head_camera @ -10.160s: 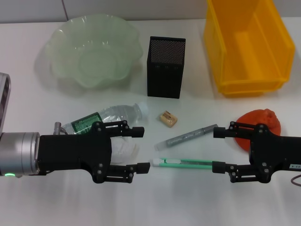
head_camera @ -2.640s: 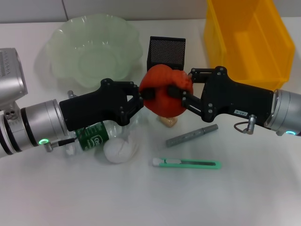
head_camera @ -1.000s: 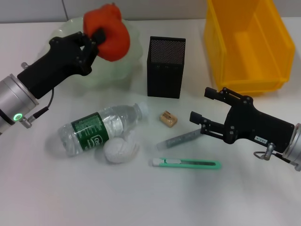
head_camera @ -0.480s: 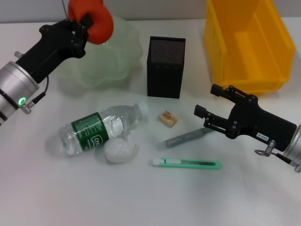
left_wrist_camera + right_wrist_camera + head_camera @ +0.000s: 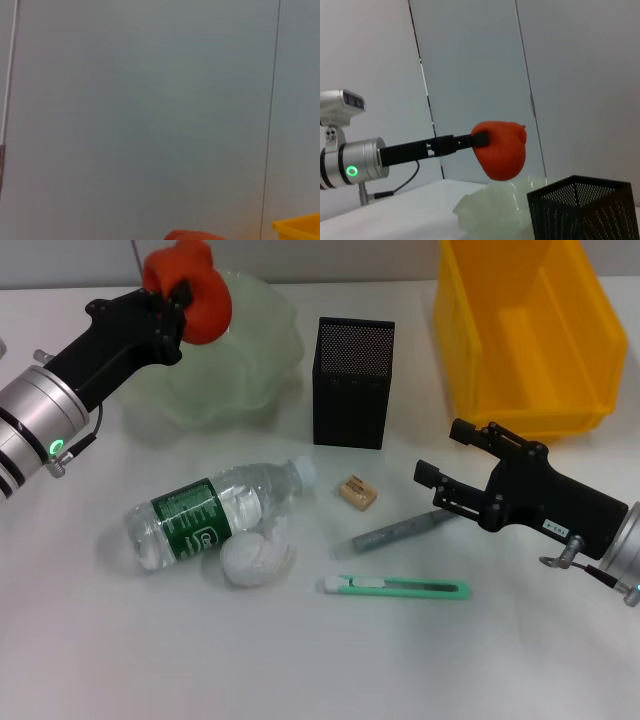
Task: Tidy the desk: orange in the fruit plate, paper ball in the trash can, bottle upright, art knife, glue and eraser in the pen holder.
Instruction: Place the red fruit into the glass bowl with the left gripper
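surface: bottle lying on its side, untidied | fruit plate: drop target | left end effector clenched on orange, held above plate's rim for release | right end effector spread, empty, over glue

Lumpy orange-red orange held above the pale green fruit plate.

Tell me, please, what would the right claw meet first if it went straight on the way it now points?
Probably the pen holder: the right claw, open above the grey glue stick, points toward it, with the fruit plate beyond. Its height over the desk is unclear.
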Motion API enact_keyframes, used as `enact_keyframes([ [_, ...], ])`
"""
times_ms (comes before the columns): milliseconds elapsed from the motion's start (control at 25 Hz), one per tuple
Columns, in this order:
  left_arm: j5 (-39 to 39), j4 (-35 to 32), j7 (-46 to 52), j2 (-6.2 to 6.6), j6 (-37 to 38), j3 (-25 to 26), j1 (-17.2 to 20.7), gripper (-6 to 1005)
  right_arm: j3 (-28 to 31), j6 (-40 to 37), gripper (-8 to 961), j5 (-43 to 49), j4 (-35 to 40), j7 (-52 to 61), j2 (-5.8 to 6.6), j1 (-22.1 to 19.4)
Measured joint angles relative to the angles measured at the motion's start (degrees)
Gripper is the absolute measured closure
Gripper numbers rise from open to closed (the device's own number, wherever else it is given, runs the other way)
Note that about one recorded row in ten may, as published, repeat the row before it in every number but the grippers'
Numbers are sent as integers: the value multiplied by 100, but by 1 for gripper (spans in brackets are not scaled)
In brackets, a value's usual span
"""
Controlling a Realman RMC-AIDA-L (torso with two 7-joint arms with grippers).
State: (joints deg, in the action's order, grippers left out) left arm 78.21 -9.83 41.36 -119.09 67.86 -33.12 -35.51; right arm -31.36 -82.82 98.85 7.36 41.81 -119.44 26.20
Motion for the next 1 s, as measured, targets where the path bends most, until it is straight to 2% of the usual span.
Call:
enact_keyframes([
  [640,0,107,-371,-8,-276,18,-7,947,-10,138,176,35,-77,3,0,-11],
  [840,-3,119,-374,-9,-415,24,-39,897,-10,111,176,37,-77,3,0,-23],
  [1000,-11,159,-374,-9,-478,25,-61,802,-10,107,176,38,-77,3,4,-24],
])
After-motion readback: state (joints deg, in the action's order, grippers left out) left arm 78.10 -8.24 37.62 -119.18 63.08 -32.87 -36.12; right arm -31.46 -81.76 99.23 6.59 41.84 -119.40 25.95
